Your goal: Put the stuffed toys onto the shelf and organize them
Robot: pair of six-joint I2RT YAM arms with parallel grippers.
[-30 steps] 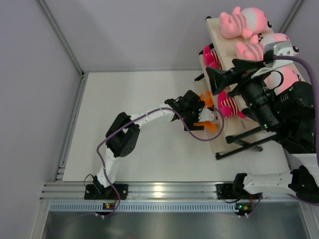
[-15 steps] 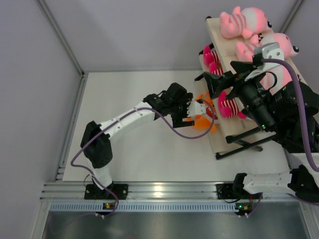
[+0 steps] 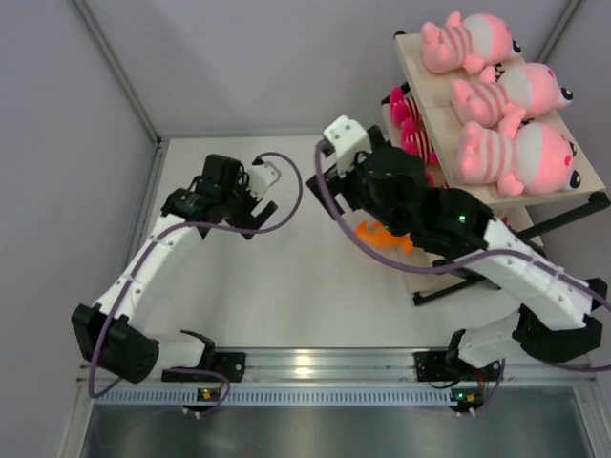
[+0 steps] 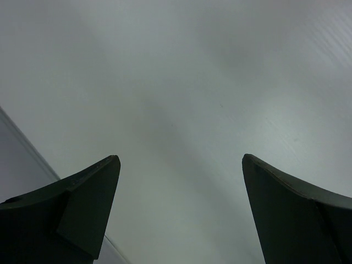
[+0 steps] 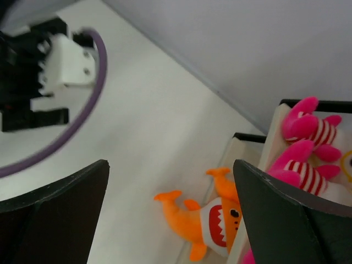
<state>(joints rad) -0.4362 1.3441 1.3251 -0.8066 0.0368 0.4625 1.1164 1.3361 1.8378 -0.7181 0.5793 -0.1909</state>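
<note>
On the top board of the tiered light-wood shelf lie three pale-pink striped plush animals. An orange plush shark lies across the edge of its lowest board. The left arm's fingers and the right arm's fingers are spread wide and empty above the white counter.

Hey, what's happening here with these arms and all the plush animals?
Two robot arms are sorting stuffed toys onto a shelf. Three big pale-pink toys lie on its top board, hot-pink ones sit a tier lower, and an orange toy lies at the edge of the lowest board. Right now neither arm holds anything: the left tool is open over the white table, and the right tool is open too, hovering beside the shelf and facing the orange toy.
</note>
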